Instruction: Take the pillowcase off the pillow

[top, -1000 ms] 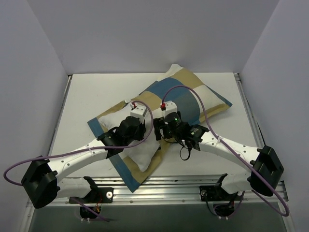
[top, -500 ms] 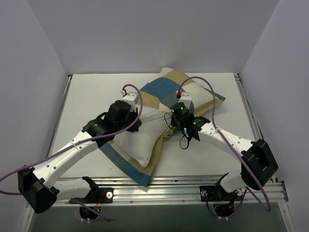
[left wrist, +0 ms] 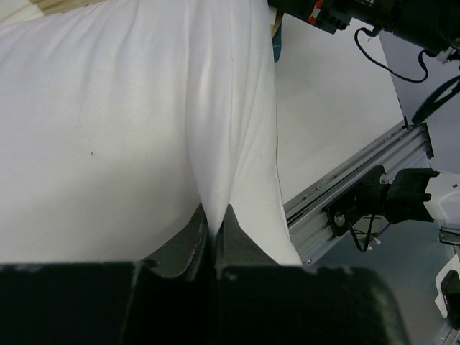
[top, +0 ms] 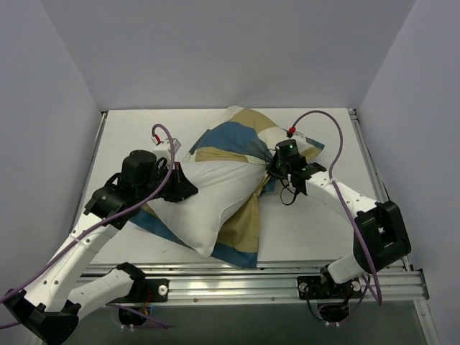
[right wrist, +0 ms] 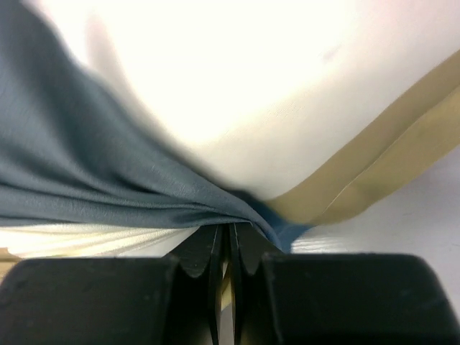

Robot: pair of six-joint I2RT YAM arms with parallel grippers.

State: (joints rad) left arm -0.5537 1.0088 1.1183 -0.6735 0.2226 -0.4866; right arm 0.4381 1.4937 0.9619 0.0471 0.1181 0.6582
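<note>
Pillow (top: 208, 198) is lying mid-bench (top: 136, 136), w/ pillowcase (top: 233, 136) bunching over its far-right end. L claw (left wrist: 213, 230) is pinching white pillow fabric; R claw (right wrist: 228, 233) is clamping blue case cloth. Both prob. soft, light, slippy, so grabbing a thick fold near the case's blue edge looks best.

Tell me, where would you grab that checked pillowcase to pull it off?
Grip the pillowcase at its bunched blue folds on the right, coming from the right side, where the right gripper pinches it. The white pillow bulges out leftward, so pulling rightward should likely slide it off.
</note>
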